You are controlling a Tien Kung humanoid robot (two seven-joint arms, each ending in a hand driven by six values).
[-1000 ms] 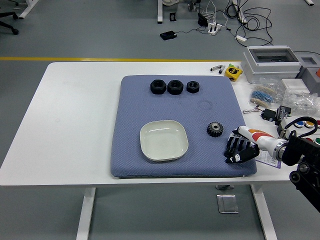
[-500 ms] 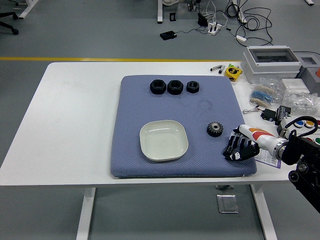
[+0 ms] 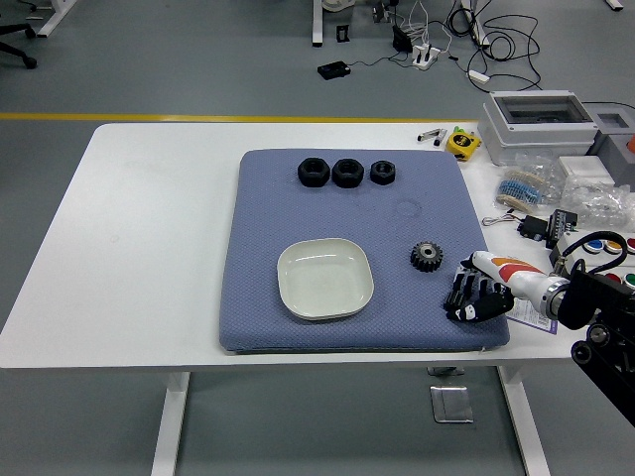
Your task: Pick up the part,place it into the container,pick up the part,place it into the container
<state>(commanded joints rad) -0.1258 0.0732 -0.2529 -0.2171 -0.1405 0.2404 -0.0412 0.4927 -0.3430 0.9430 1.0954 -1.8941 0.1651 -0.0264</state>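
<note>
A small black gear (image 3: 427, 257) lies on the blue mat (image 3: 298, 218), right of a white square dish (image 3: 325, 279) that is empty. Three black nut-like parts (image 3: 346, 173) stand in a row at the mat's far edge. My right hand (image 3: 476, 297) rests on the mat's front right corner, a little right of and nearer than the gear, not touching it. Its fingers are relaxed and hold nothing. The left arm is out of view.
The table's right side holds a grey box (image 3: 539, 125), a yellow tape measure (image 3: 462, 142), bags of small parts (image 3: 595, 203) and a button box (image 3: 599, 246). The table's near edge lies just below the mat.
The right hand has shifted very slightly; the parts and the dish have not moved.
</note>
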